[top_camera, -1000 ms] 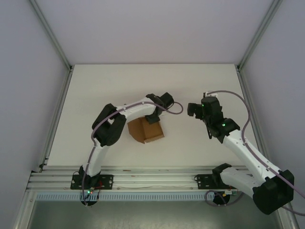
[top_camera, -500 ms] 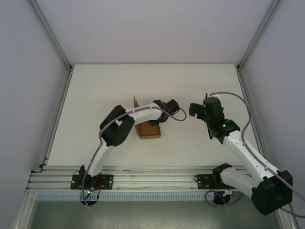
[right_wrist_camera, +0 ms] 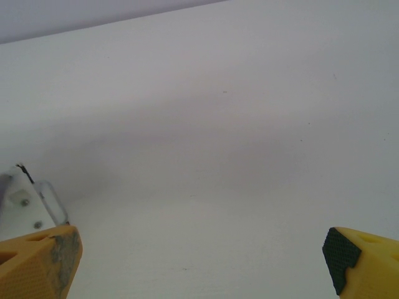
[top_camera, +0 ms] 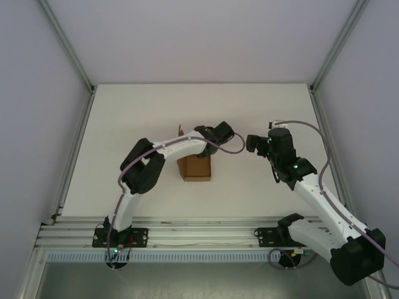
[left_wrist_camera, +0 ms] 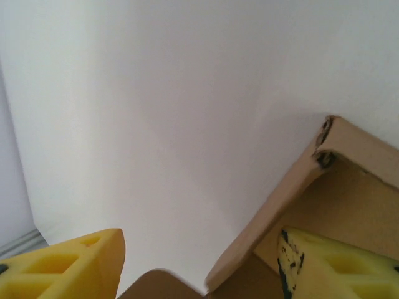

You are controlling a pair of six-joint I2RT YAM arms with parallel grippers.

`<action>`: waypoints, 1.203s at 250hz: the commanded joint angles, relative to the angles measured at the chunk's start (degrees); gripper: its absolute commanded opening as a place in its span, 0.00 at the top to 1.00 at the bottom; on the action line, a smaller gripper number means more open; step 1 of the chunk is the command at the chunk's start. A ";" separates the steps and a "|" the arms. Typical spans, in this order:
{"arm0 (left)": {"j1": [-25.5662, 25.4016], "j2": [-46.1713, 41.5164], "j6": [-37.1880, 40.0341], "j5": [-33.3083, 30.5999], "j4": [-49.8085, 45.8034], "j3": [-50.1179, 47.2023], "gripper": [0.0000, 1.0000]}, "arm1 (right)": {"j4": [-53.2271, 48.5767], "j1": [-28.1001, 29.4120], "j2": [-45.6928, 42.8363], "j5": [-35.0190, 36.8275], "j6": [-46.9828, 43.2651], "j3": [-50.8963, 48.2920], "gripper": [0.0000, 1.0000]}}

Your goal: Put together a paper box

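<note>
Sitting a little left of centre on the white tabletop point(top_camera: 124, 118), the plain brown cardboard box point(top_camera: 194, 168) is partly formed, with a flap standing up at its left edge. Your left pincer point(left_wrist_camera: 196, 258) is spread wide astride one upright wall, one yellow fingertip point(left_wrist_camera: 330, 268) inside the box and the other outside, gripping nothing. I judge the step to be folding that wall in: close slowly, keep the crease square, and press down so the base cannot slide. Your right pincer point(right_wrist_camera: 199, 261) hangs released over bare tabletop to the right, apart from the box; bring it in to brace the opposite side.
</note>
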 commanded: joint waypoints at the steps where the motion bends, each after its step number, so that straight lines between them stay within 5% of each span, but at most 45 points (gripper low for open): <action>1: 0.10 -4.48 0.89 3.87 0.70 -0.47 0.19 | -1.94 -0.82 -2.08 2.73 0.49 1.65 0.00; 17: 0.14 -6.93 0.23 6.30 1.68 -0.94 0.00 | -2.10 -2.25 -2.90 1.55 0.23 1.65 0.00; 58: 1.41 -15.46 -3.35 10.71 8.07 -3.90 0.00 | -2.11 -6.95 -1.53 -4.99 -0.13 2.72 0.00; 87: 5.14 -21.73 -14.36 12.01 11.98 -4.95 0.00 | -1.32 -7.34 2.52 -8.37 -1.73 4.47 0.00; 127: 15.49 -32.34 -36.23 12.08 14.41 -13.26 0.00 | 1.82 -6.44 11.75 -21.04 -10.02 8.56 0.00; 170: 29.32 -44.95 -48.78 19.49 20.78 -33.08 0.00 | -1.66 3.62 29.40 -25.96 -30.93 17.47 0.01; 199: 35.36 -50.27 -51.18 22.23 21.44 -41.75 0.00 | -9.06 8.17 43.16 -31.00 -42.96 27.81 0.05; 231: 36.56 -53.32 -50.90 20.88 21.05 -46.93 0.00 | -17.22 11.41 56.65 -30.58 -49.71 40.97 0.09; 301: 36.87 -53.78 -50.37 20.86 23.14 -49.05 0.00 | -22.04 12.97 69.43 -31.71 -48.89 54.37 0.36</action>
